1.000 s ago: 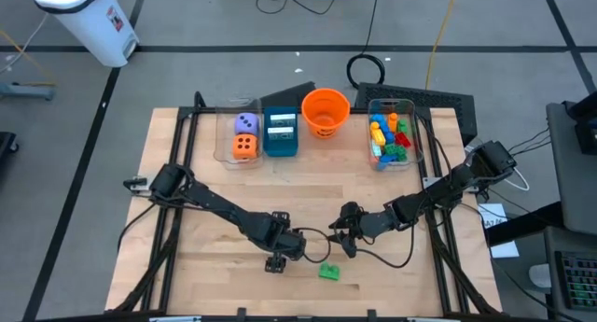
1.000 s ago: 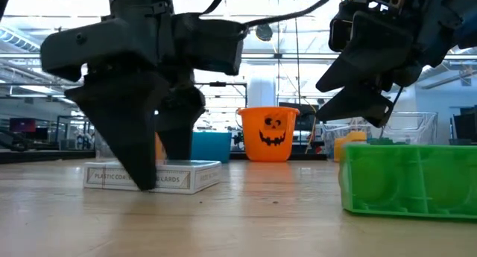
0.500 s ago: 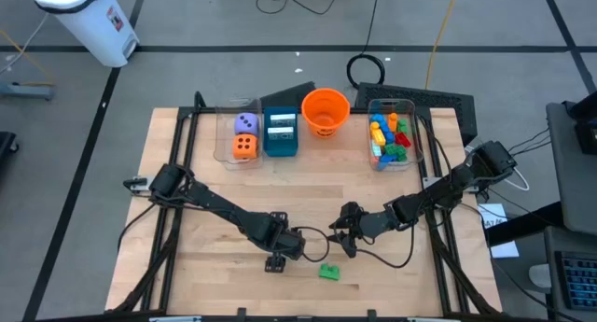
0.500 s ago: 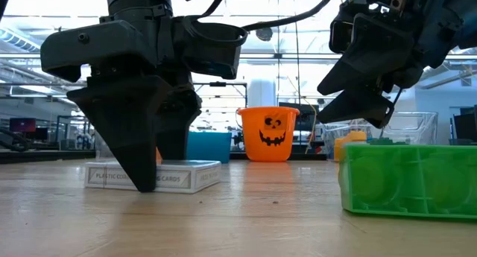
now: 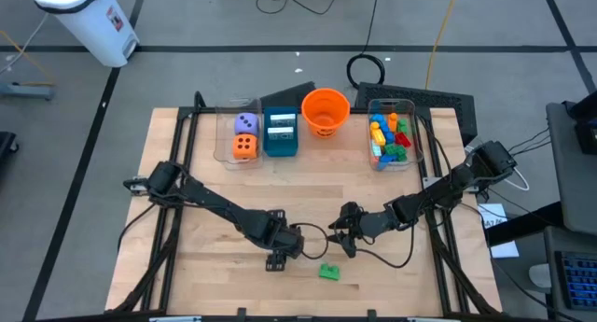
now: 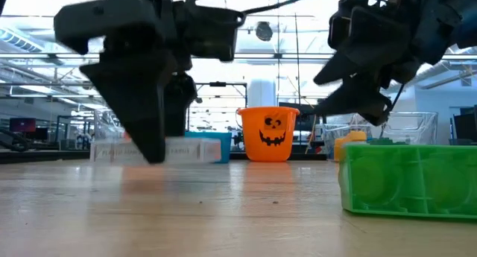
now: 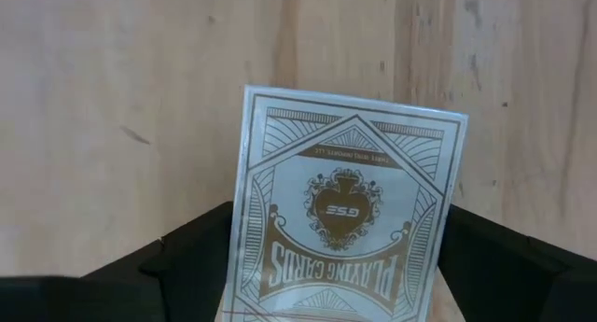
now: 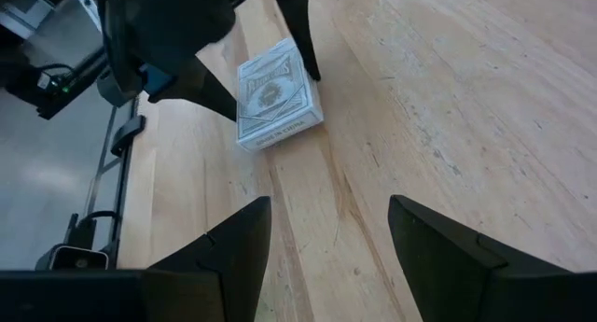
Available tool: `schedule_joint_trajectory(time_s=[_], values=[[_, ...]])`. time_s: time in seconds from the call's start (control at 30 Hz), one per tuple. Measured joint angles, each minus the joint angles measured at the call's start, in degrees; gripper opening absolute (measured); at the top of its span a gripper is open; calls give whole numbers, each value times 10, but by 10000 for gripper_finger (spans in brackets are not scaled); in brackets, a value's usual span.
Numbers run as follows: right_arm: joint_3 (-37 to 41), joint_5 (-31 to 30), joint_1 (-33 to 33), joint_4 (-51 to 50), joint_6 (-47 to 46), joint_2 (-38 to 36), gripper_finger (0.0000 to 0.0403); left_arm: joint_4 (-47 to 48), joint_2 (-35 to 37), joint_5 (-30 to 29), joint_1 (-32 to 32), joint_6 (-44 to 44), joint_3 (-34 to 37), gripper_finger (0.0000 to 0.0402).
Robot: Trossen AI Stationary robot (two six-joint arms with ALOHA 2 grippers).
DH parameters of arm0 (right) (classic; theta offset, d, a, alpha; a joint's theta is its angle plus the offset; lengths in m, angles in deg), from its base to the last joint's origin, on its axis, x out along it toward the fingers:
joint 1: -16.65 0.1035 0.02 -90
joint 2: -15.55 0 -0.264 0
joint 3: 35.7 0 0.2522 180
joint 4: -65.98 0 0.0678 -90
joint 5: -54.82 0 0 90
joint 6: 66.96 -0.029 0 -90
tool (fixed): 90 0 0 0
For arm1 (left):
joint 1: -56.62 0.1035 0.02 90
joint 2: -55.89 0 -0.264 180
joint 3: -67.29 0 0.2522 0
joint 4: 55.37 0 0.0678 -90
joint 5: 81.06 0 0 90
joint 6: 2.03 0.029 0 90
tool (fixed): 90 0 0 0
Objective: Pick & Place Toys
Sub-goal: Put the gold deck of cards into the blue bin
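A white pack of playing cards (image 7: 350, 201) hangs just above the wooden table (image 5: 373, 187), near its front edge left of centre. My left gripper (image 7: 345, 266) points down and is shut on it; in the high view the gripper (image 5: 276, 259) hides the pack. A green brick (image 5: 328, 272) rests flat on the table to the right of it, large in the low view (image 6: 408, 179). My right gripper (image 5: 340, 240) hovers open above the table beyond the brick, with nothing between its fingers (image 8: 233, 257). My left gripper pinches the pack between its two fingers, by its two long sides (image 7: 244, 257) near one short end. The fingers (image 8: 201, 84) come from above, pointing down, and lie across the pack. The pack (image 6: 190, 150) is lifted clear of the table, roughly level.
Along the far edge stand a clear bin with a purple and an orange die (image 5: 244, 135), a teal box (image 5: 280, 133), an orange bucket (image 5: 325, 112) and a clear bin of coloured bricks (image 5: 391, 135). Bare wood lies between that row and the grippers.
My left gripper has narrowed onto the card pack, rolled slightly and taken hold of it. The pack, which lay flat on the table, now hangs a little above it. My right gripper has kept still.
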Motion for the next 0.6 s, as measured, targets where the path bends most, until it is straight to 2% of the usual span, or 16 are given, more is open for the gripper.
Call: schedule_joint_trajectory(time_s=[0.13, 0.3, 0.47, 0.6], values=[[0, 0, -1, 39, -25, 0, 210, 7, 25, -12, 3, -13, 0, 332], [0, 1, -13, 106, -95, 0, 210, 5, 70, -65, 13, -34, 0, 320], [0, 1, -37, 120, -216, 0, 210, 7, 111, -117, 27, -32, 0, 320], [0, 0, -55, 135, -241, 0, 210, 12, 120, -134, 38, -31, -10, 326]])
